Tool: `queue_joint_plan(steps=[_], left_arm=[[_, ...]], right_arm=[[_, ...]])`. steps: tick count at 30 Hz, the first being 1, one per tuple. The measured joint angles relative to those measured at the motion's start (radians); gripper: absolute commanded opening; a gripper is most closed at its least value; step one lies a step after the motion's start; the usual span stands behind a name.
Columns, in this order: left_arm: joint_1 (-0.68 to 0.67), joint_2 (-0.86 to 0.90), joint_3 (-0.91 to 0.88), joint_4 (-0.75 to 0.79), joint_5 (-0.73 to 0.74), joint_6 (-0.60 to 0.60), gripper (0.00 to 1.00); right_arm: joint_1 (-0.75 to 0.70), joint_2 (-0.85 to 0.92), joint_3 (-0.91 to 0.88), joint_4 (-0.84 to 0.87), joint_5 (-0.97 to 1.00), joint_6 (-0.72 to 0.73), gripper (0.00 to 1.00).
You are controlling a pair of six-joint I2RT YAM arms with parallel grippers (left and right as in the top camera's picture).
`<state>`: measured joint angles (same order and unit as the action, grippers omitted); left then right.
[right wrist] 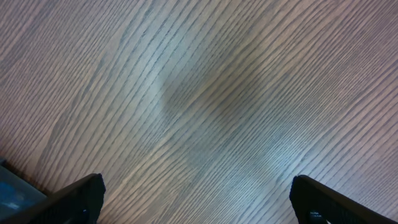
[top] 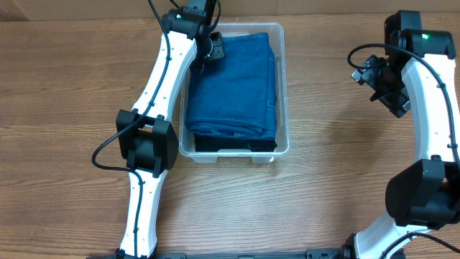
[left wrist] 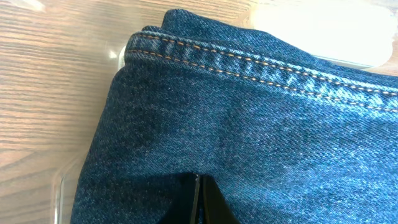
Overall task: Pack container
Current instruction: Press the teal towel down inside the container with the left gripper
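Jaws pressed together with nothing visibly pinched, the left gripper point(left wrist: 198, 190) bears on the one folded pair of jeans point(left wrist: 249, 124) lying over one dark garment point(top: 237, 144) in the single clear container point(top: 284, 86) at mid-table, seemingly tamping the load down and next needing a straight lift clear, while the right gripper point(right wrist: 199, 196) hangs wide open and empty well apart.

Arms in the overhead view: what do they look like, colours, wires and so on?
Both arms are slim white segments joined by chunky black joints. The left arm and right arm each carry a thin black cable looping outside, and a small green light on a black joint. Each hand is black: left hand, right hand.
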<state>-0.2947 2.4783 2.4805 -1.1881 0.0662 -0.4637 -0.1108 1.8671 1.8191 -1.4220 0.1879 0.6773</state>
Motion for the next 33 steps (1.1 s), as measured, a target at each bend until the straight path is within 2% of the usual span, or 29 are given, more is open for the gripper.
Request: queue_joint_plan(steps=[4, 7, 10, 11, 14, 17, 20, 22, 27, 30, 33], left_arm=[[-0.002, -0.027, 0.0, -0.005, 0.003, 0.0, 0.04], [-0.026, -0.117, -0.004, -0.066, 0.057, -0.002, 0.04], [-0.13, -0.216, -0.002, -0.204, 0.101, -0.009, 0.05], [-0.16, -0.209, -0.002, -0.256, 0.095, -0.026, 0.05], [-0.251, -0.103, -0.002, -0.262, 0.088, -0.084, 0.04], [-0.261, 0.006, -0.005, -0.259, 0.075, -0.116, 0.04], [-0.262, 0.019, -0.006, -0.197, 0.064, -0.13, 0.04], [-0.256, 0.015, -0.006, -0.101, 0.04, -0.133, 0.04], [-0.201, -0.033, -0.006, 0.181, -0.159, -0.136, 0.08], [-0.161, -0.034, -0.006, 0.201, -0.233, -0.136, 0.08], [-0.148, -0.024, -0.006, 0.193, -0.246, -0.136, 0.08]], right_arm=[[0.0, 0.0, 0.0, 0.0, 0.0, 0.0, 1.0], [0.0, 0.0, 0.0, 0.0, 0.0, 0.0, 1.0], [0.0, 0.0, 0.0, 0.0, 0.0, 0.0, 1.0], [0.0, 0.0, 0.0, 0.0, 0.0, 0.0, 1.0], [0.0, 0.0, 0.0, -0.001, 0.0, -0.001, 1.0], [0.0, 0.0, 0.0, 0.0, 0.0, 0.0, 1.0], [0.0, 0.0, 0.0, -0.001, 0.0, -0.001, 1.0], [0.0, 0.0, 0.0, 0.0, 0.0, 0.0, 1.0], [0.0, 0.0, 0.0, 0.0, 0.0, 0.0, 1.0], [0.0, 0.0, 0.0, 0.0, 0.0, 0.0, 1.0], [0.0, 0.0, 0.0, -0.001, 0.0, 0.0, 1.0]])
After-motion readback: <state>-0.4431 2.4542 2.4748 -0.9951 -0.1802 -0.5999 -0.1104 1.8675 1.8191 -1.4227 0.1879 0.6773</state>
